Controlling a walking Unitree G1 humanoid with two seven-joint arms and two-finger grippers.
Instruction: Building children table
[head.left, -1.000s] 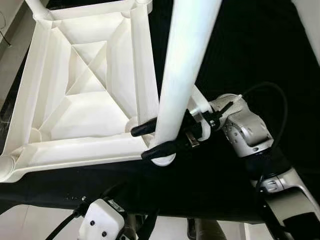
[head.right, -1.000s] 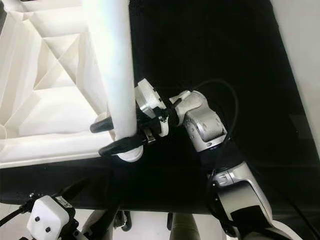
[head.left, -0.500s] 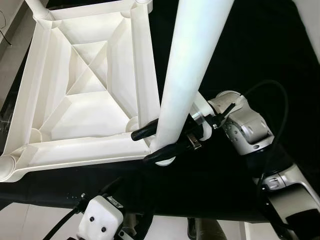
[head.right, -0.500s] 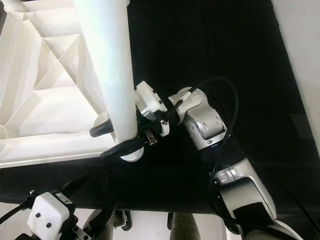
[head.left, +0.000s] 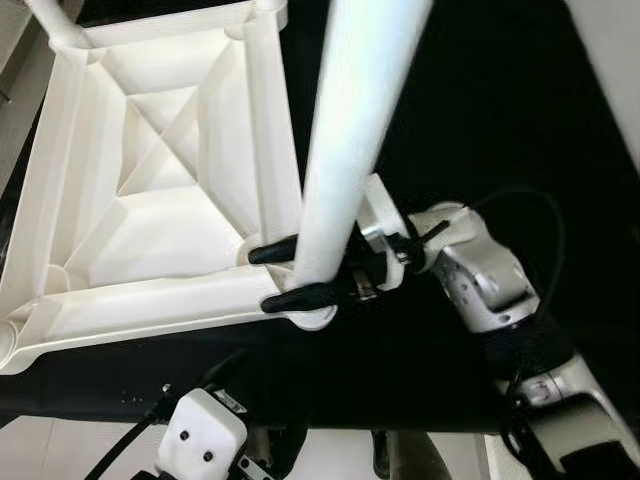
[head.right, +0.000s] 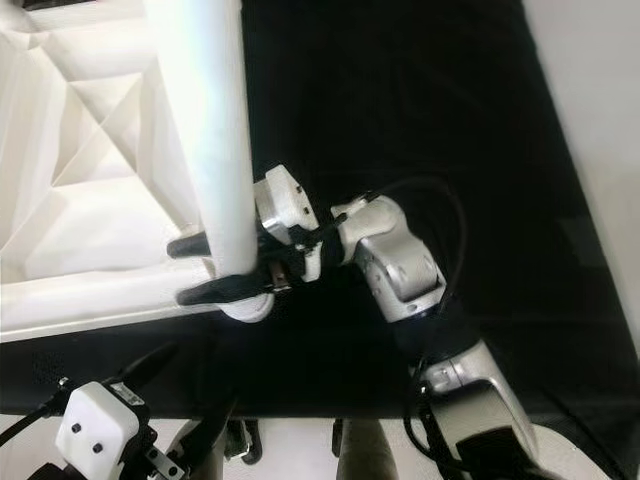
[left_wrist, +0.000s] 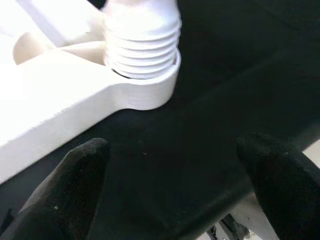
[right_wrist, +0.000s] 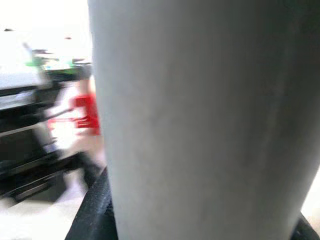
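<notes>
A white plastic table top (head.left: 150, 300) lies upside down on a black cloth. My right gripper (head.left: 262, 276) is shut on a long white table leg (head.left: 350, 130) and holds it nearly upright at the near right corner. The leg's threaded end (left_wrist: 142, 45) sits in the round corner socket (left_wrist: 145, 95), with several thread rings still showing above it. My left gripper (left_wrist: 175, 190) is open just below that corner at the surface's front edge, holding nothing. Its white wrist housing (head.left: 200, 440) shows low in the head view.
The black cloth (head.left: 480, 100) spreads to the right of the table top. Its front edge runs just below the corner, with pale floor (head.left: 60, 450) beyond. Another white leg (head.left: 50, 20) stands at the far left corner. A blurred red stool or chair shows behind the leg.
The right gripper and the leg have shifted slightly left, closer to the table top's right rim, and the leg leans less. The whole view has also shifted a little.
</notes>
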